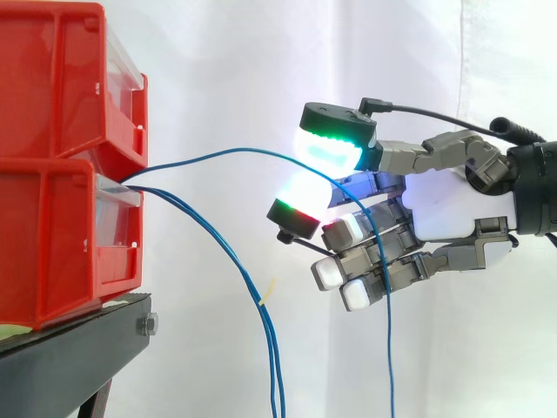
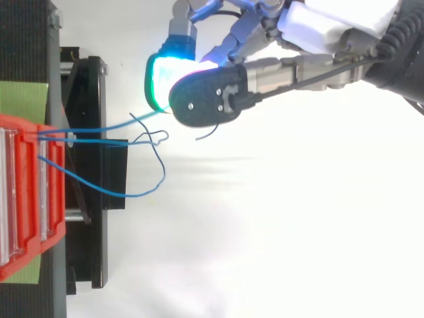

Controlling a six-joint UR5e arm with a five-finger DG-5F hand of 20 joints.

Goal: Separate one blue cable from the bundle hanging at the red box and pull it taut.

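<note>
One thin blue cable point(image 1: 218, 154), arching out from the stacked red plastic box point(image 1: 52, 226), was pinched between the hand's point(image 1: 452, 209) fingers point(image 1: 335, 144), clear of the other hanging blue cables point(image 1: 228, 254). It was judged separated but slack, so tautening remained.

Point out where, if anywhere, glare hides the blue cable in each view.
Side view: the robot hand's glowing pads bloom white, but the blue cable stays visible as it passes them. Top view: cyan glow washes out the cable where it meets the pads; elsewhere it reads clearly on white.
</note>
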